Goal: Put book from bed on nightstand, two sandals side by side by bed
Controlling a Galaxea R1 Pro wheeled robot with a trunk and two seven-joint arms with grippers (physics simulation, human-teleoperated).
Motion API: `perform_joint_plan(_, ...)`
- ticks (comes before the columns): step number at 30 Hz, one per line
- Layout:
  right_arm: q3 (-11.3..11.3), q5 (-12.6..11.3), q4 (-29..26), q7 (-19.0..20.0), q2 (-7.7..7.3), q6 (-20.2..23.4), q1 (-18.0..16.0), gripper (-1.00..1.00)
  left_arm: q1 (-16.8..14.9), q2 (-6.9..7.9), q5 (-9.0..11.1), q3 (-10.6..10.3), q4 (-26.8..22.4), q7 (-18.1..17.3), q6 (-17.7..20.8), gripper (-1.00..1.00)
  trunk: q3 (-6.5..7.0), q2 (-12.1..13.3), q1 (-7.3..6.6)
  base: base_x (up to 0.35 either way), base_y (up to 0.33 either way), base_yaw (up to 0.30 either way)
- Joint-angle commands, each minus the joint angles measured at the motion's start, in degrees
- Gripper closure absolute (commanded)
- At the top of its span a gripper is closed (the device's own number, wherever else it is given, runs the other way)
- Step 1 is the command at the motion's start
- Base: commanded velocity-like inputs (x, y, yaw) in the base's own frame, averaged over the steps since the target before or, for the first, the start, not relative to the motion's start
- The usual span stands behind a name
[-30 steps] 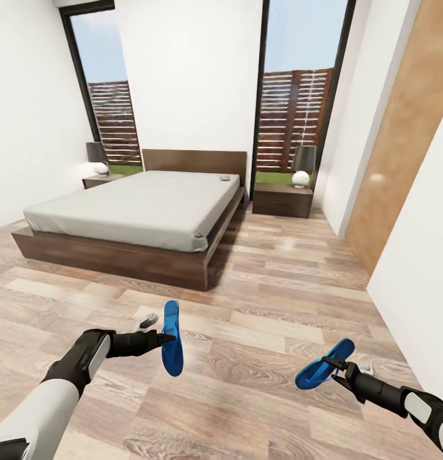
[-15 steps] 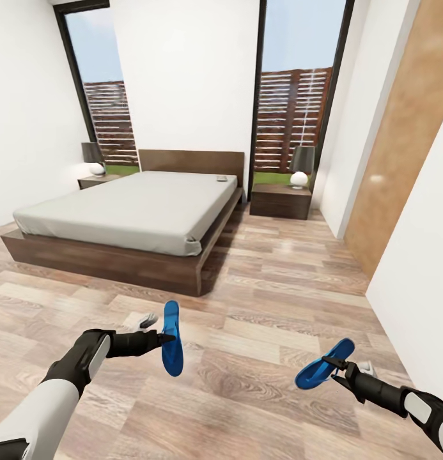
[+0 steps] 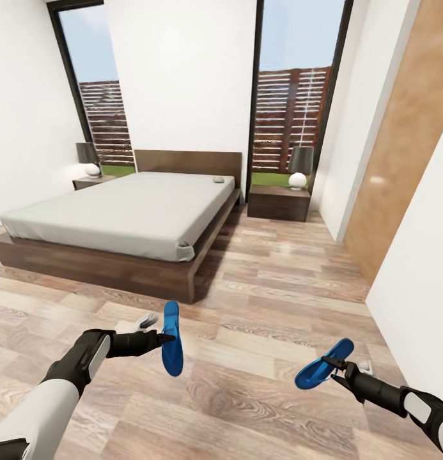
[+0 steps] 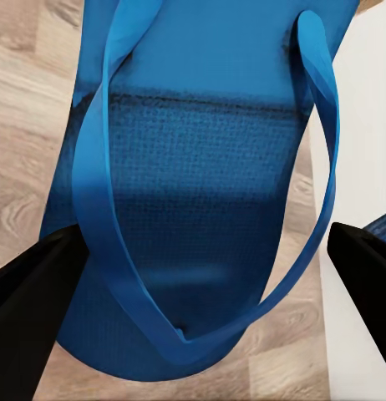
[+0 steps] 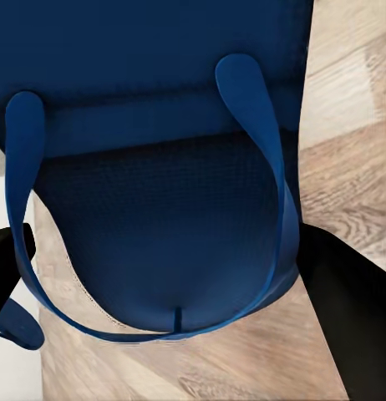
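A blue sandal [image 3: 172,338] in each pincer, left [image 3: 165,337], right [image 3: 332,370].

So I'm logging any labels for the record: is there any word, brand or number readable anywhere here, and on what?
None readable.
Book on the bed: too small and blurred to read.
Left sandal and right sandal: plain blue, no print.

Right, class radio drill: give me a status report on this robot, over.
Left gripper shut on one sandal, right gripper shut on the other sandal. Bed ahead, book on it near headboard. Open floor between.
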Motion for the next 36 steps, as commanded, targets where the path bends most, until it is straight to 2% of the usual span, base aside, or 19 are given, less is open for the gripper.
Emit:
perform_joint_plan(1, -0.3, -0.17, -0.03, -0.01, -0.01, 0.51, -0.02, 1.0, -0.03, 0.0, 0.41, 0.09, -0.01, 0.03, 0.49, 1.0, -0.05, -0.02, 0.01, 0.193, -0.121, 0.0)
perform_joint_plan(22, -0.26, -0.07, -0.05, -0.11, -0.02, 0.49, -0.02, 1.0, -0.03, 0.0, 0.41, 0.1, -0.01, 0.03, 0.49, 1.0, -0.05, -0.02, 0.01, 0.193, -0.118, 0.0)
perform_joint_plan(36, -0.4, -0.57, -0.05, -0.32, 0.0, 0.88, -0.02, 1.0, -0.03, 0.0, 0.41, 0.1, -0.01, 0.03, 0.49, 1.0, -0.07, -0.02, 0.01, 0.193, -0.015, 0.003)
